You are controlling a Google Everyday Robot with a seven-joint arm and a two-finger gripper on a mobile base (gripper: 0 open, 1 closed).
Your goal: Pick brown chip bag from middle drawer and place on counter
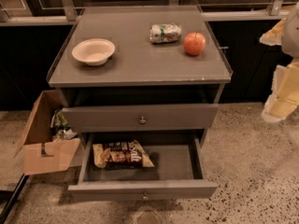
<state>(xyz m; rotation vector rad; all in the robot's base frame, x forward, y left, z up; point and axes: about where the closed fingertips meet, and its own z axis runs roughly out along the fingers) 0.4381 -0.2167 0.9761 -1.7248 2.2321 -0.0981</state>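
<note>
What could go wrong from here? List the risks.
The brown chip bag lies just below the upper drawer front, so the gripper, off to the right, may clip that front reaching into the middle drawer. On the counter, the bag could nudge the apple, crushed can or bowl.

Single camera is looking down from above and in front of the cabinet, facing its drawer fronts squarely from a moderate distance. It is taking in the whole counter (pixel 140 59), the pulled-out middle drawer (pixel 103 189) and the floor around. The gripper (pixel 281 94) is showing at the right edge, right of the cabinet.
</note>
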